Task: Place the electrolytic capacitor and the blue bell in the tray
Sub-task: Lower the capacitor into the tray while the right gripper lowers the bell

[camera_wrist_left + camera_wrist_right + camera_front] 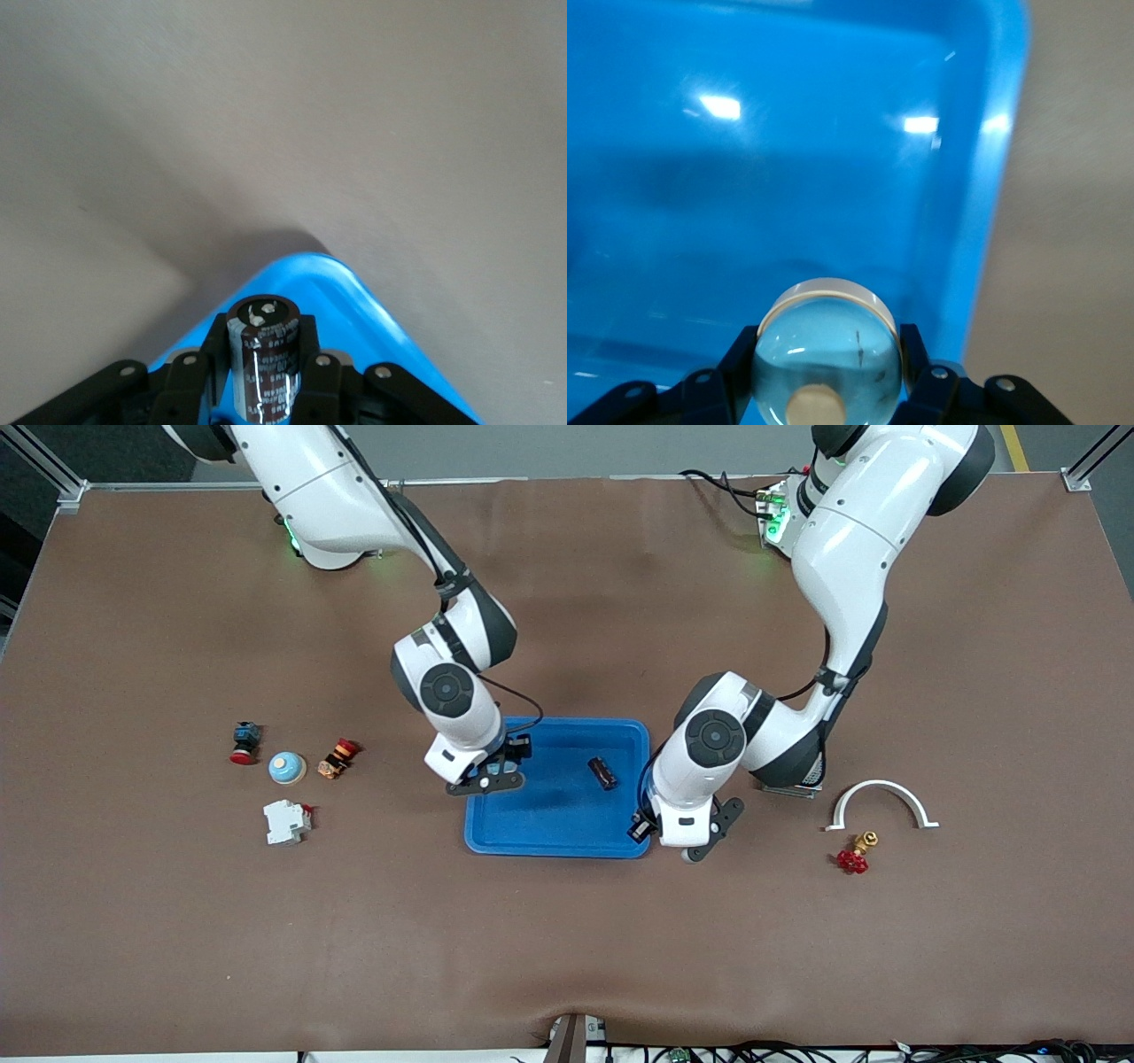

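Observation:
The bright-blue tray [551, 819] lies mid-table, and a dark capacitor [602, 772] rests in it. My left gripper [663, 834] hangs over the tray corner that is nearest the camera at the left arm's end. In the left wrist view this gripper [261, 335] is shut on a dark electrolytic capacitor [264, 367] above that tray corner [354, 301]. My right gripper [496, 775] hovers over the tray's edge at the right arm's end. The right wrist view shows it [828, 341] shut on a blue bell [828, 359] above the tray floor [788, 177]. Another blue bell [287, 767] sits on the table.
Toward the right arm's end stand a red-topped button [244, 742], an orange-and-red switch [338, 758] and a white breaker [286, 821]. Toward the left arm's end lie a white arched clamp [881, 802], a red-handled brass valve [855, 855] and a grey mesh box [788, 786].

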Tool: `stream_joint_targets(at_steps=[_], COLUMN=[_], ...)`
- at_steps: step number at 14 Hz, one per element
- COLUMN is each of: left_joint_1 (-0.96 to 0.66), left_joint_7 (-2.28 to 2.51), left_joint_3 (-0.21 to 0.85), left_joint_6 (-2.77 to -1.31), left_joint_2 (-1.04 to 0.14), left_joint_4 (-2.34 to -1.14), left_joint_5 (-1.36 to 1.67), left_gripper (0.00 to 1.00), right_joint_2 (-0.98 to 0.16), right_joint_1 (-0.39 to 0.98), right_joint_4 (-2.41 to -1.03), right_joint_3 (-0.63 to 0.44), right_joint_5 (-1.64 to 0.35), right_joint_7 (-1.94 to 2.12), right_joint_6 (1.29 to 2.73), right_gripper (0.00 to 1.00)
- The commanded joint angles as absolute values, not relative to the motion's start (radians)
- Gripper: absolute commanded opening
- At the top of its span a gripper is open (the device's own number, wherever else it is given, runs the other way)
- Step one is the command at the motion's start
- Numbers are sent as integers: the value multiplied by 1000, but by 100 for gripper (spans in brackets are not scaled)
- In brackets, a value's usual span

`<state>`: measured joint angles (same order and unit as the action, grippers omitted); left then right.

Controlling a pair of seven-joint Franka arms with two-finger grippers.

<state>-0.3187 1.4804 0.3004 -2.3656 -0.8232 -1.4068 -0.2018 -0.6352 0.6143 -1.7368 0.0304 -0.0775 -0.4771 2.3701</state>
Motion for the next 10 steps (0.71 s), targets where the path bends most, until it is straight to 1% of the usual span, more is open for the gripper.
stream_joint_targets(at_steps=[1, 6, 10], left_joint_1=[-362, -394, -457], left_joint_7=[1534, 1580, 1572], left_joint_3=[290, 282, 218], left_joint_6=[-2422, -2450, -2473], left_joint_2=[-865, -888, -928], left_joint_4=[-1370, -1371, -1370], left_joint_5=[-206, -210, -212], left_gripper=[0, 0, 0], right_joint_2=[-650, -676, -687], right_joint_1=[649, 664, 666], right_joint_4=[-1744, -1746, -1747], right_joint_3=[18, 18, 18], right_joint_5=[-98, -97, -97], right_joint_7=[-515, -526, -526], right_joint_6=[2419, 2453, 2473], right_gripper=[48, 49, 50])
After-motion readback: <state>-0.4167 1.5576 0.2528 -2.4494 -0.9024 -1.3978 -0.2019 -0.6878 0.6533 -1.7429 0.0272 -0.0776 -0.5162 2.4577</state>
